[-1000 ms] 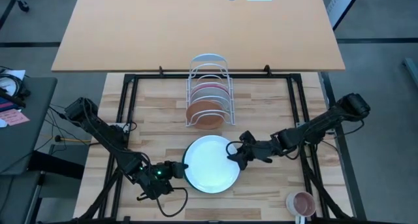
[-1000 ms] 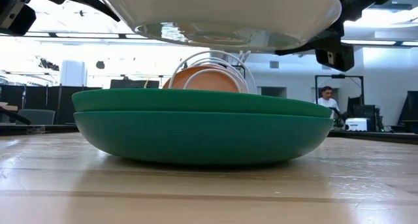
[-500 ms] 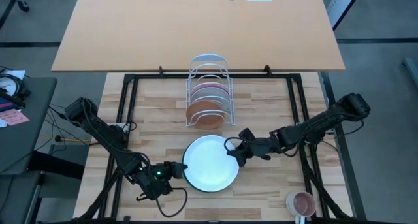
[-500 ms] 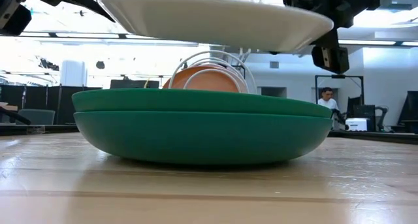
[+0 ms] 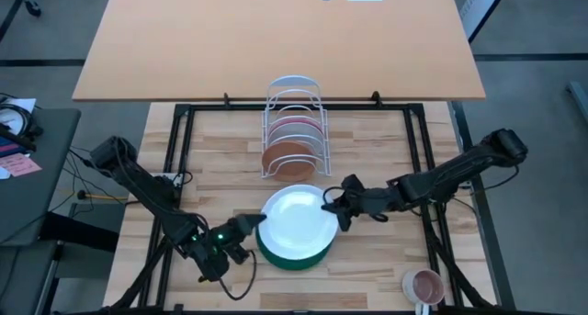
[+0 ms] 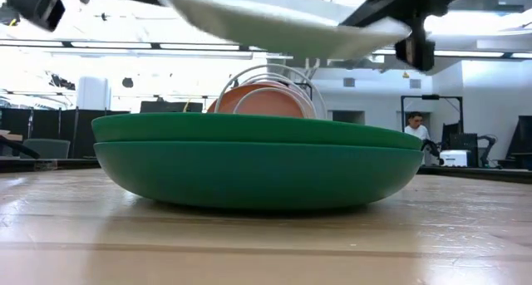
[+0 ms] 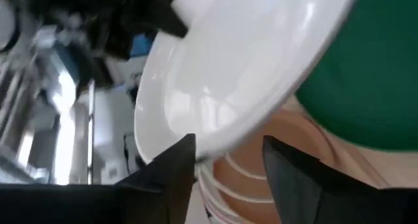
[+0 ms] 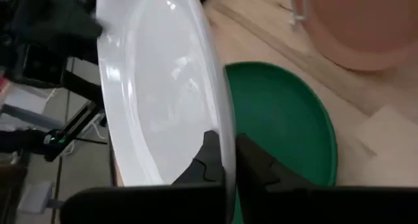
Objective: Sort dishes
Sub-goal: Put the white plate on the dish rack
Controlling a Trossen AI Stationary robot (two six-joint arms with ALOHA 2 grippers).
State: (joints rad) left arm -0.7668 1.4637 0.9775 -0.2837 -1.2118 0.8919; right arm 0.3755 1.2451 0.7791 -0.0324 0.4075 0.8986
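Observation:
A white plate (image 5: 294, 219) hangs tilted over a dark green plate (image 5: 294, 258), which rests by its base on the wooden table. My right gripper (image 5: 333, 205) is shut on the white plate's right rim. At the plate's left rim, my left gripper (image 5: 255, 223) is open, with one finger on each side of the rim (image 7: 215, 145). A terracotta plate (image 5: 292, 159) and a pink plate (image 5: 296, 127) stand on edge in the white wire rack (image 5: 294, 104) farther back. My right gripper pinches the white plate's right rim (image 8: 225, 136) between its two fingers, one on each face. It comes roughly level from the table's right. The plate is lifted clear of the green plate (image 6: 258, 164) and tilted, its left side higher. My left gripper's fingers (image 7: 179, 162) straddle the left rim; I cannot tell whether they touch it.
A small pink mug (image 5: 423, 285) stands near the table's front right corner. The rack stands just behind the plates, at the middle of the table. Black frame bars run along the table's left and right sides. A person stands far back in the room.
The white plate has risen and shifted toward the far edge, uncovering the green plate's near rim. It was level and now tilts, its left side higher. My right gripper has gone up and toward the far edge with it. My left gripper has followed at the left rim.

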